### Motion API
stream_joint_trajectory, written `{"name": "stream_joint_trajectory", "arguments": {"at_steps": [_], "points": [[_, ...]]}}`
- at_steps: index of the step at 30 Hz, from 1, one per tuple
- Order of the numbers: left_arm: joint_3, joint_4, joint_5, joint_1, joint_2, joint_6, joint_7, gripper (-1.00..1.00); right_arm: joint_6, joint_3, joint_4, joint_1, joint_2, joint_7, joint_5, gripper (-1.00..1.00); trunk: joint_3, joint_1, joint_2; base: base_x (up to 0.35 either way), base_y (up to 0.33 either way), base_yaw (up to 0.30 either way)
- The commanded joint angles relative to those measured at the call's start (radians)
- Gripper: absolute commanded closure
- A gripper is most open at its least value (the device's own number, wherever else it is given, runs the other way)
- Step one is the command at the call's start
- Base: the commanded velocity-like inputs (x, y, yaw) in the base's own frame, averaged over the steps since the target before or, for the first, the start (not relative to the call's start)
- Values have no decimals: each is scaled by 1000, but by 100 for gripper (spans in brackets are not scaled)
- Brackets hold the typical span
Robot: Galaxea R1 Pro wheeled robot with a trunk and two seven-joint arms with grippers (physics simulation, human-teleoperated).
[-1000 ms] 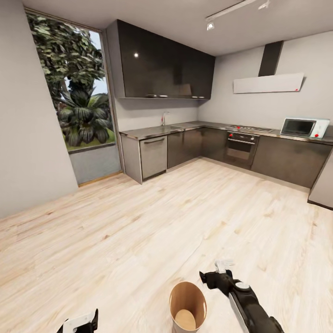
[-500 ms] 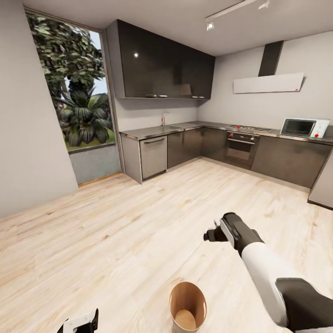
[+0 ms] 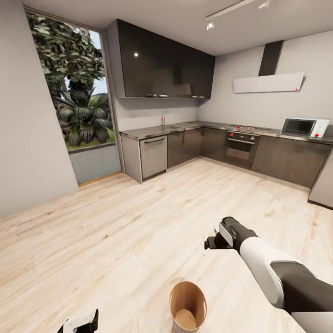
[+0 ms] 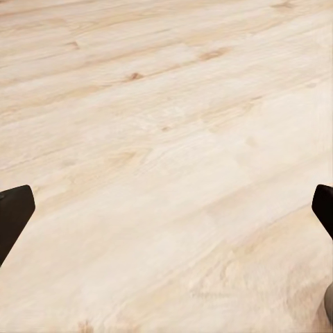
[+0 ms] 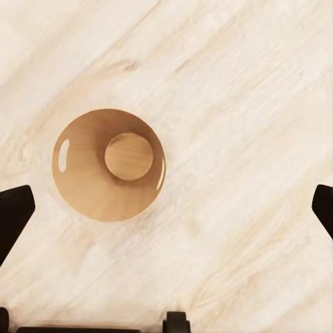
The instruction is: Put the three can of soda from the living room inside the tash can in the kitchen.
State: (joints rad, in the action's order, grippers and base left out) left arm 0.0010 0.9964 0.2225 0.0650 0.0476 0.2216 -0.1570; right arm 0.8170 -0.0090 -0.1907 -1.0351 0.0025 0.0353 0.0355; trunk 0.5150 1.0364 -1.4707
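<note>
Head view: kitchen, pale wood floor [image 3: 115, 240]. Tash can [image 3: 187, 306] stands upright on the floor at the lower edge, mouth up. Right gripper [image 3: 213, 241] hangs above and beyond it, a little to the right; left gripper [image 3: 81, 322] sits low, well apart (right arm is the nearer).

Left wrist view: fingers [image 4: 14, 215] spread wide, nothing between, bare floor.

Right wrist view: fingers [image 5: 14, 211] wide apart, empty. Bin mouth faces the camera, interior brown, no soda can visible.
</note>
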Motion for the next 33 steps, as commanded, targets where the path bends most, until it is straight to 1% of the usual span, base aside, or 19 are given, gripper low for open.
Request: {"name": "stream_joint_trajectory", "arguments": {"at_steps": [1, 10, 33], "points": [[0, -2, 0, 0, 0, 0, 0, -100, 0, 1, 0, 0, 0, 0, 0, -100, 3, 4, -7, 0, 0, 0], [-1, -35, 0, -1, 0, -1, 1, -100, -2, -1, 2, 0, 0, 0, 2, -100, 31, 38, -70, 0, 0, 0], [-2, -39, -2, -1, 2, -3, 5, -100, -4, 2, 2, 0, -1, 0, 5, -100, 103, 127, -231, 0, 0, 0]]}}
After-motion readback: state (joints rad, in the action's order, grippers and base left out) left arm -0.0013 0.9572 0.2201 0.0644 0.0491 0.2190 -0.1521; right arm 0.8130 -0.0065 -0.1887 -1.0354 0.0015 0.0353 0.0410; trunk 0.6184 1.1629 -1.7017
